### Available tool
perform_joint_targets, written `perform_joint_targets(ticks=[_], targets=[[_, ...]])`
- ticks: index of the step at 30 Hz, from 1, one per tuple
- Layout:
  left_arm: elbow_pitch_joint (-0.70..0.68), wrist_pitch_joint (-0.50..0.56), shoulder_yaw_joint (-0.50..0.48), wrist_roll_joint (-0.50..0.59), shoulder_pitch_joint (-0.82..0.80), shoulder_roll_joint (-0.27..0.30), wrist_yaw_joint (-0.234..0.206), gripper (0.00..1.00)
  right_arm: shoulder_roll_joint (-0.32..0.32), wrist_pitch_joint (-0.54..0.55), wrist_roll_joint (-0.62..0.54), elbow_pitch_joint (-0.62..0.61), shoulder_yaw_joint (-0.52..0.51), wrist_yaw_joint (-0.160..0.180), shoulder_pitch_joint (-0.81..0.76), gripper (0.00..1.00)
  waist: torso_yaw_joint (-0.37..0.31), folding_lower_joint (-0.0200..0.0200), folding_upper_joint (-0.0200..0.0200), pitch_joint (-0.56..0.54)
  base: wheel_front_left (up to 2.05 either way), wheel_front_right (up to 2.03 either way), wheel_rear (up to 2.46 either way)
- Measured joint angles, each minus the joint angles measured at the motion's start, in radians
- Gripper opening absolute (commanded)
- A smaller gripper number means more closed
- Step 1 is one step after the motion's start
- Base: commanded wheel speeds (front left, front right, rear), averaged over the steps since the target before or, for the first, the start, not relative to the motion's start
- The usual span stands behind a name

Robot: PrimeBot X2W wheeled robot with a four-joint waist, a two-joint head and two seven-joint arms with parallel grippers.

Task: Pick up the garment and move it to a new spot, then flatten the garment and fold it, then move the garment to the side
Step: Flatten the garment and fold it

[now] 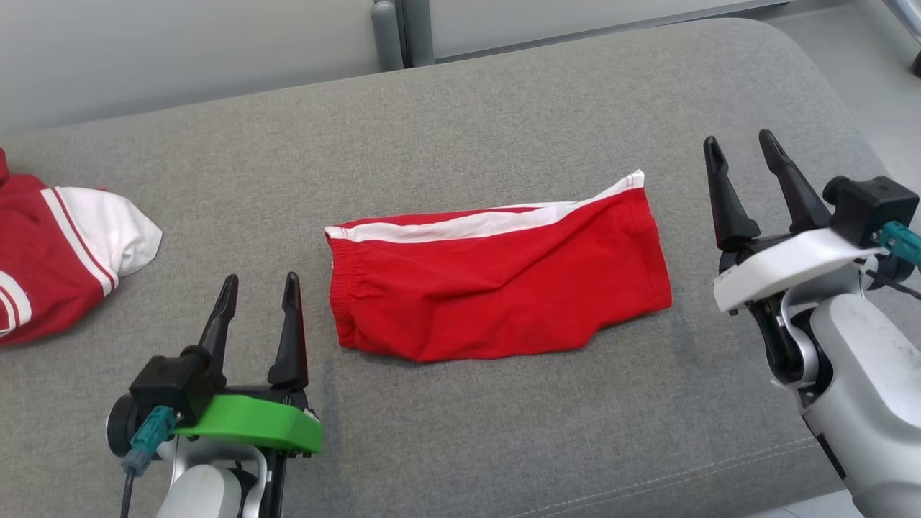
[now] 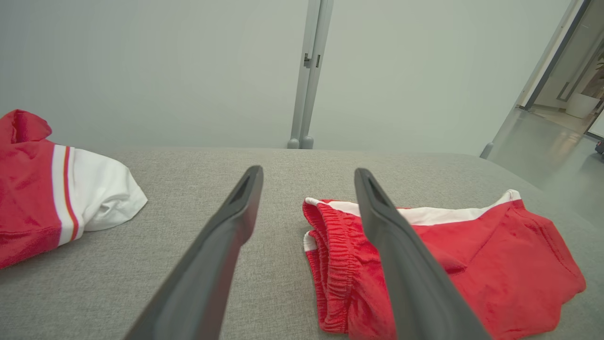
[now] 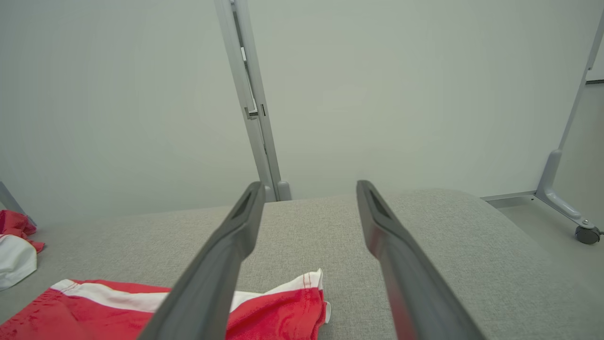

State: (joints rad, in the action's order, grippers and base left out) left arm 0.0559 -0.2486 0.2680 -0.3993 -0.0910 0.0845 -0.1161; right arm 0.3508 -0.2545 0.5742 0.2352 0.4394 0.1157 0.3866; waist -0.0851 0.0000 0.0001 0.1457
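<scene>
The garment is a pair of red shorts with a white side stripe, folded flat in the middle of the grey cushion. My left gripper hovers open just left of its elastic waistband, touching nothing. My right gripper stands open to the right of the hem, also apart from the cloth. In the left wrist view the garment lies right of centre, partly behind one finger. In the right wrist view the garment's hem end sits at the bottom centre, just right of the left finger.
A second red and white garment lies crumpled at the cushion's far left, seen too in the left wrist view. Grey panel posts stand behind the cushion. The cushion's front edge and rounded right end are close to my right arm.
</scene>
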Motion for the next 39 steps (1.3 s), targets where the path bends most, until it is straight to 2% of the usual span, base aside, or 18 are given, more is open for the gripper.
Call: perform_joint_targets(ticks=[11, 28, 39], targets=[[-0.055, -0.003, -0.067, 0.048, 0.051, -0.010, -0.003, 1.00, -0.009, 0.000, -0.077, -0.064, -0.061, 0.002, -0.169, 1.00, -0.001, 0.0000, 0.0000, -0.037, 0.00, 0.00, 0.00], [-0.108, -0.003, -0.106, 0.087, 0.163, -0.031, -0.003, 1.00, -0.044, 0.000, -0.142, -0.116, -0.107, 0.008, -0.267, 1.00, 0.059, 0.0000, 0.0000, -0.085, 0.00, 0.00, 0.00], [-0.137, -0.003, -0.113, 0.098, 0.185, -0.032, -0.003, 1.00, -0.049, 0.000, -0.153, -0.114, -0.109, -0.001, -0.276, 1.00, 0.069, 0.0000, 0.0000, -0.085, 0.00, 0.00, 0.00]])
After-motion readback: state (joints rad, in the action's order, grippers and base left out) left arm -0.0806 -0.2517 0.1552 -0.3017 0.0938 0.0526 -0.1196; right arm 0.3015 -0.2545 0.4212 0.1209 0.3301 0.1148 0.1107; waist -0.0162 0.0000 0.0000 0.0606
